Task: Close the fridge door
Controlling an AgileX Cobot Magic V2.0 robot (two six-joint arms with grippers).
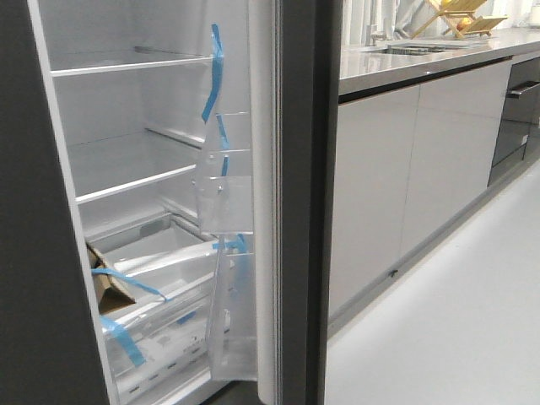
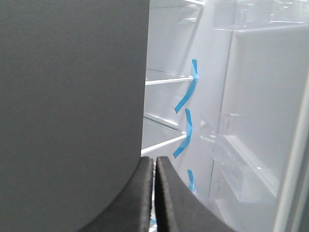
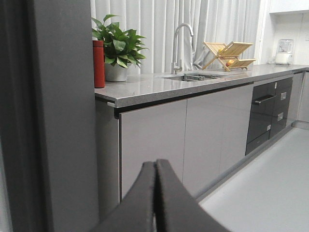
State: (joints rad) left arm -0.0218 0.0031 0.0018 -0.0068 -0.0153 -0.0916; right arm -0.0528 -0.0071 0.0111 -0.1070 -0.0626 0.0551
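The fridge door (image 1: 299, 202) stands open, seen nearly edge-on in the front view. Its dark grey outer face is to the right. Its white inner lining carries clear plastic bins (image 1: 224, 181) and blue tape strips (image 1: 214, 72). In the left wrist view my left gripper (image 2: 154, 163) is shut and empty beside a plain dark grey panel (image 2: 72, 111), facing the door's lining (image 2: 251, 121). In the right wrist view my right gripper (image 3: 155, 165) is shut and empty next to the door's dark outer face (image 3: 63, 121). Neither gripper shows in the front view.
The fridge interior has white shelves (image 1: 135, 63) and taped lower drawers (image 1: 160, 278). A plain dark grey panel (image 1: 34, 253) is on the left. Glossy grey cabinets (image 1: 380, 186) and a counter with a sink (image 3: 193, 76), a plant (image 3: 118, 46) and a red bottle (image 3: 98, 63) run along the right.
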